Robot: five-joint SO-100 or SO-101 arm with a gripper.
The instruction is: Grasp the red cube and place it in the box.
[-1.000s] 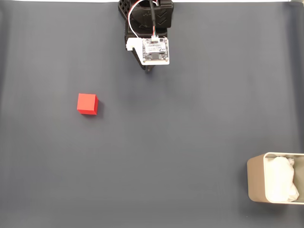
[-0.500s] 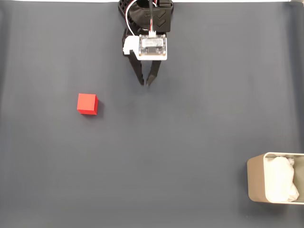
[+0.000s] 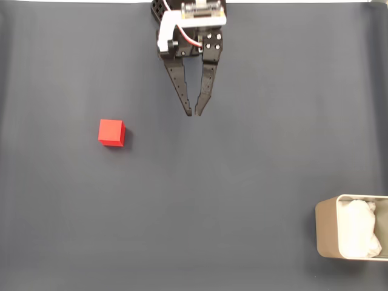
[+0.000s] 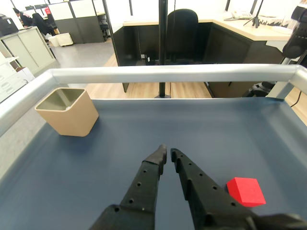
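Red cube [image 3: 111, 132] sat on the dark grey tabletop [image 3: 242, 170] toward the left of the fixed view, well apart from our gripper [image 3: 194, 113] at the top centre, and in the wrist view we saw it [image 4: 246, 191] just right of the gripper [image 4: 167, 152]. We found the gripper's fingertips nearly meeting, with only a narrow slit between them and nothing held. We saw the box [image 3: 327, 233] at the lower right edge of the fixed view with white padding [image 3: 359, 235] inside, far from the cube.
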